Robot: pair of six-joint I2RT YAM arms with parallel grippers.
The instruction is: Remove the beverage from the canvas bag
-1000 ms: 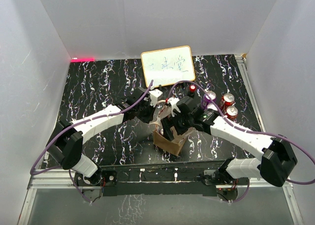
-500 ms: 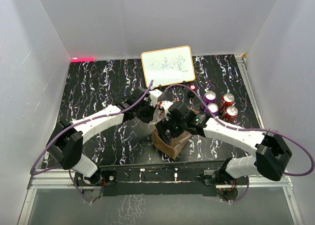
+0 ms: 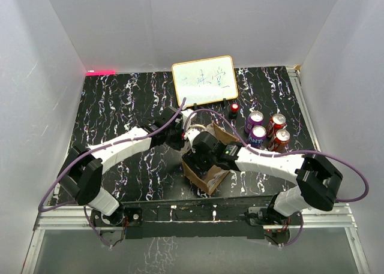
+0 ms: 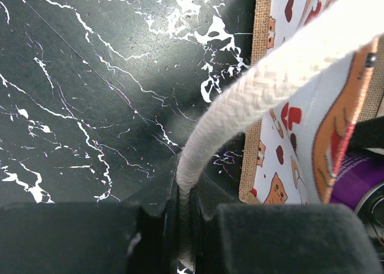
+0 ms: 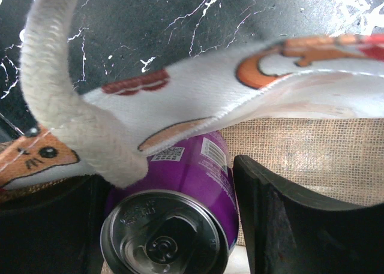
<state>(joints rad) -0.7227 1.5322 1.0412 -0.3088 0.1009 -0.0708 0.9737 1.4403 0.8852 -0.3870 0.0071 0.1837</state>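
The tan canvas bag [image 3: 207, 173] stands at the near middle of the table. My left gripper [image 3: 179, 136] is shut on one pale rope handle [image 4: 270, 82] and holds it up and to the left; the bag's cat-print lining [image 4: 288, 130] shows beside it. My right gripper [image 3: 201, 150] reaches down into the bag's mouth. In the right wrist view a purple can [image 5: 180, 214] stands upright between my open right gripper's [image 5: 171, 169] jaws, which sit close on either side. The other handle [image 5: 66, 118] and the lining fold over the can's far side.
Two purple cans [image 3: 257, 124] and two red cans [image 3: 279, 129] stand to the right of the bag. A white framed board [image 3: 204, 80] leans at the back, with a small red-topped object [image 3: 234, 110] in front of it. White walls enclose the table.
My right arm has swung left and down from above the bag, so its gripper now sits in the bag's mouth around the purple can. The left gripper keeps hold of the handle.
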